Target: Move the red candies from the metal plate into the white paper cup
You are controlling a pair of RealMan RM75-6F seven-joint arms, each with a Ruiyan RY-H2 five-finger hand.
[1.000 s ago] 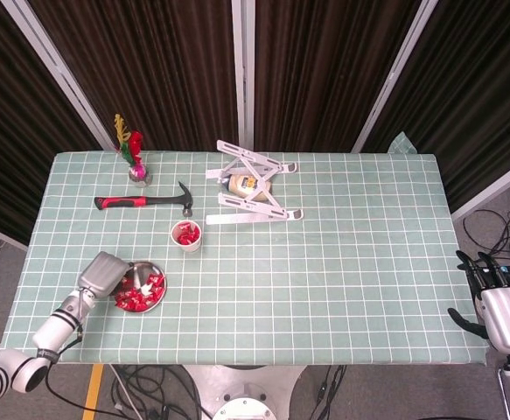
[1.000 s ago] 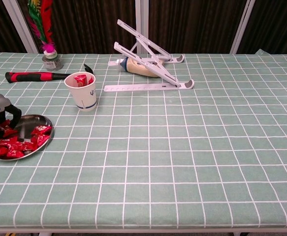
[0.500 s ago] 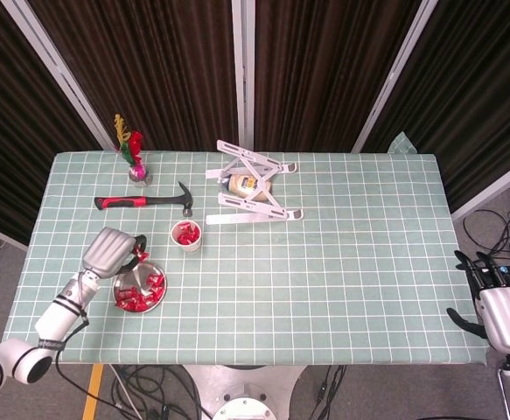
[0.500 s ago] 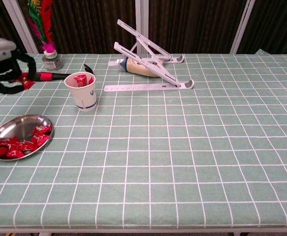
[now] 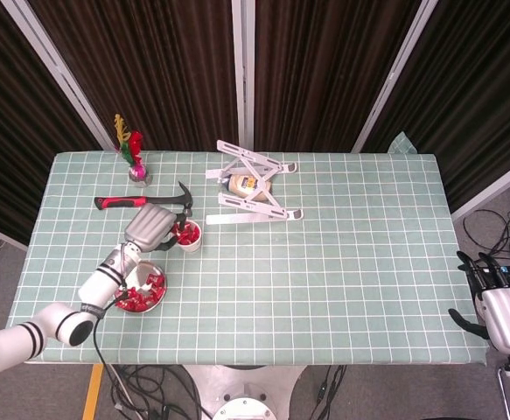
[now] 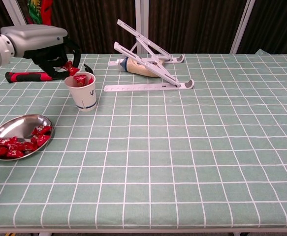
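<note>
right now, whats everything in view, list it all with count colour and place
cup: one, white paper, left of centre, red candies inside
plate: one, metal, near left edge of table
candies: several, red, piled on the plate; more in the cup
held candy: one, red, pinched over the cup's rim
hammer: one, red and black handle, behind the cup
stand: one, white folding frame, far centre
bottle: one, cream with blue cap, lying within the stand
shuttlecock: one, red and yellow feathers, far left
table: one, green checked cloth
left robot hand: grey and black, above the cup, holding the candy
right robot hand: grey and black, off the table's right edge, holding nothing
</note>
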